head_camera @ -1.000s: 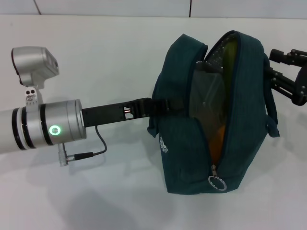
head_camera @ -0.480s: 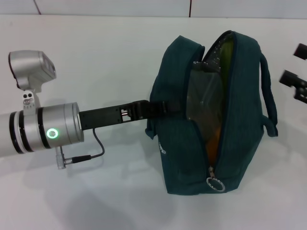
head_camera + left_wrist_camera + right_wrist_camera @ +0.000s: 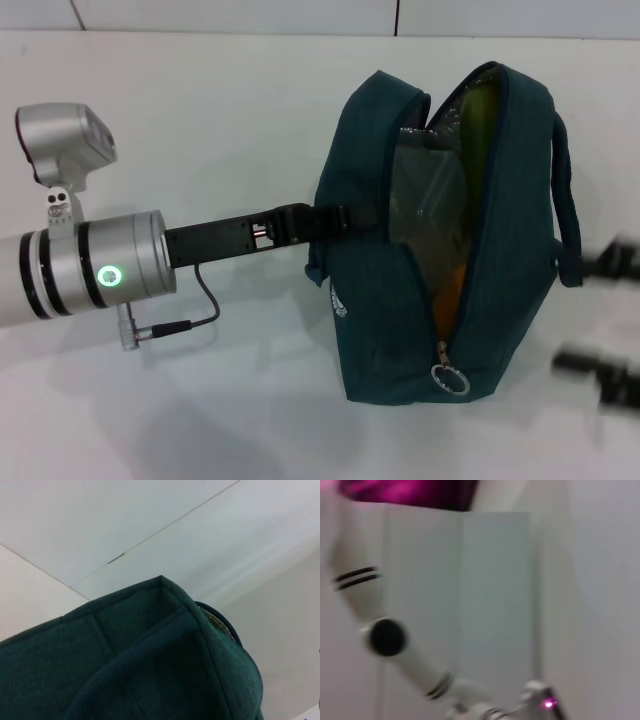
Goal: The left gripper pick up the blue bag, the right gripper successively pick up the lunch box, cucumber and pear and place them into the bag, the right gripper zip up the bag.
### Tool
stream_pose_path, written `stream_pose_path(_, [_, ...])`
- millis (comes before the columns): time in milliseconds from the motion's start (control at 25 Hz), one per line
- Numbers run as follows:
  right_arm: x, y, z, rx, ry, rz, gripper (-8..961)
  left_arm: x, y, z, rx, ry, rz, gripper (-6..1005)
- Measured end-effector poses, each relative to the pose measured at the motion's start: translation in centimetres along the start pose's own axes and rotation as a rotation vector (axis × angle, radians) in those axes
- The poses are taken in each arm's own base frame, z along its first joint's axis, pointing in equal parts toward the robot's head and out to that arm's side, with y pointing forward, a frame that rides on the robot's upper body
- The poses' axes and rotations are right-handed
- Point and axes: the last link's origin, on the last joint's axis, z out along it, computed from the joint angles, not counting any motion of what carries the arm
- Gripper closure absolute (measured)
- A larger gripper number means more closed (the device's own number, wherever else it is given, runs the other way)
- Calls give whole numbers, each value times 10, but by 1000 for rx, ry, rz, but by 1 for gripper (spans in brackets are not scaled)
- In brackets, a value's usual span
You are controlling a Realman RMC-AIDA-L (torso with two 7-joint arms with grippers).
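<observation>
The left end effector [image 3: 318, 222] reaches in from the left and is clenched on the near-side strap of the blue bag [image 3: 510, 250], holding it upright on the white bench [image 3: 220, 120]. The bag's top gapes wide open, its zipper undone, and the metal ring pull [image 3: 449, 379] hangs at the end nearest the robot. Inside the silver lining, the lunch box [image 3: 428, 195] stands against the left wall; an orange-yellow patch of the pear [image 3: 450, 290] shows low in the opening, and a greenish strip higher up is likely the cucumber [image 3: 478, 110]. The lower part of the left wrist view is filled by teal fabric. The right end effector [image 3: 605, 320] sits as a dark blur at the right edge, just beside the bag and apart from it; I cannot tell how its fingers are set.
</observation>
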Motion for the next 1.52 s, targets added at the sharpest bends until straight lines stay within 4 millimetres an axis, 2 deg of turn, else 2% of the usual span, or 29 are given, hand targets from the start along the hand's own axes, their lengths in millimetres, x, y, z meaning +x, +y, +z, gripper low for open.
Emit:
stream_pose_path(240, [25,19,4,-92,97,61,335,-1,0,-1,2,3,-3,961])
stream_pose_path(640, [59,20,9,-28,199,154,342,-2,-1,-2,3,4,-5,959])
stream_pose_path(1040, [72,19,18,-20,243,187,345,-1,0,-1,1,2,-2,958])
stream_pose_path(1520, [79,14,34,3,251,190,348,-2,-1,-2,4,3,-5,956])
